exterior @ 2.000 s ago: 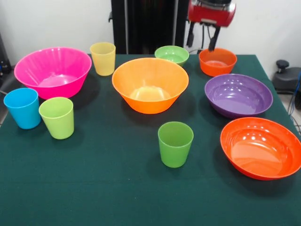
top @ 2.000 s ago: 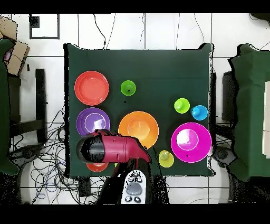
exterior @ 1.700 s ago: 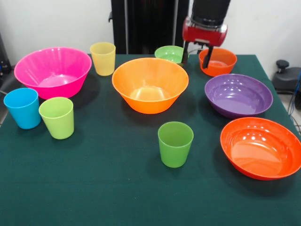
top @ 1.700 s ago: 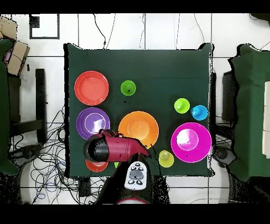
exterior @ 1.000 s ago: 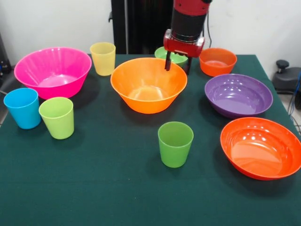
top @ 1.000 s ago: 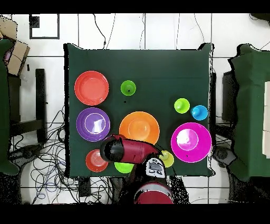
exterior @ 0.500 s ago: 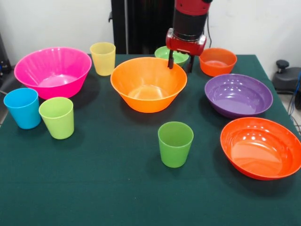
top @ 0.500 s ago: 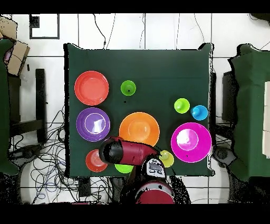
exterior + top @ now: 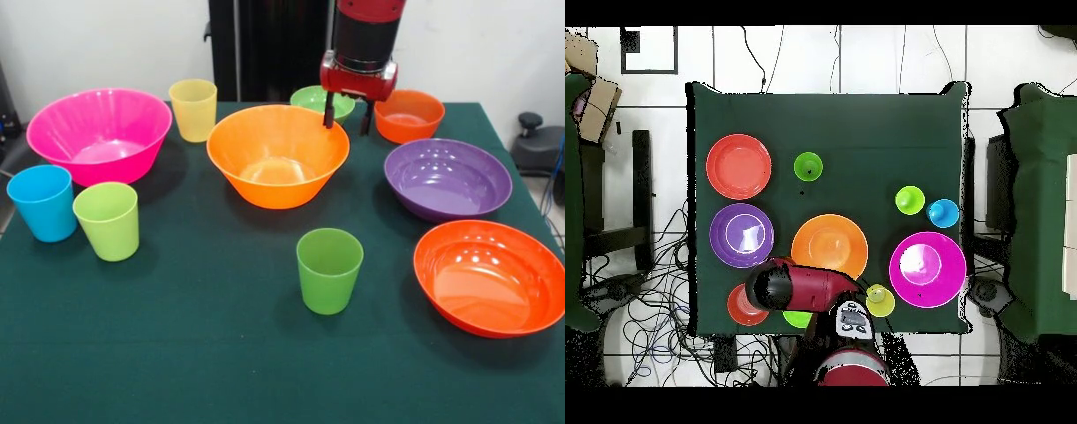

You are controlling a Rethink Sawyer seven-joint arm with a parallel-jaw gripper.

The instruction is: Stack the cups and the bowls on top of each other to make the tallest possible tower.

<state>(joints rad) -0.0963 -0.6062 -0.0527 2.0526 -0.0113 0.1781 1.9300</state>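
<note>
**Bench inventory: ten pieces, none stacked**

You are looking at a green bench (image 9: 203, 353) carrying every piece separately.

- Gripper (image 9: 348, 113): hanging at the far right rim of the large orange bowl (image 9: 278, 156), jaws standing apart, one finger inside the rim and one outside, gripping nothing you can see.
- Large pink bowl (image 9: 99, 132): sitting far left.
- Yellow cup (image 9: 193, 109): standing between the pink and large orange bowls, toward the far side.
- Small green bowl (image 9: 316, 99) and small orange bowl (image 9: 408, 115): sitting at the far edge, either side of the gripper.
- Purple bowl (image 9: 448, 177): resting right of centre.
- Red-orange bowl (image 9: 492, 276): lying near right.
- Darker green cup (image 9: 329, 269): standing near centre.
- Blue cup (image 9: 42, 202) and lime cup (image 9: 107, 220): standing just beside each other at the left.
</note>
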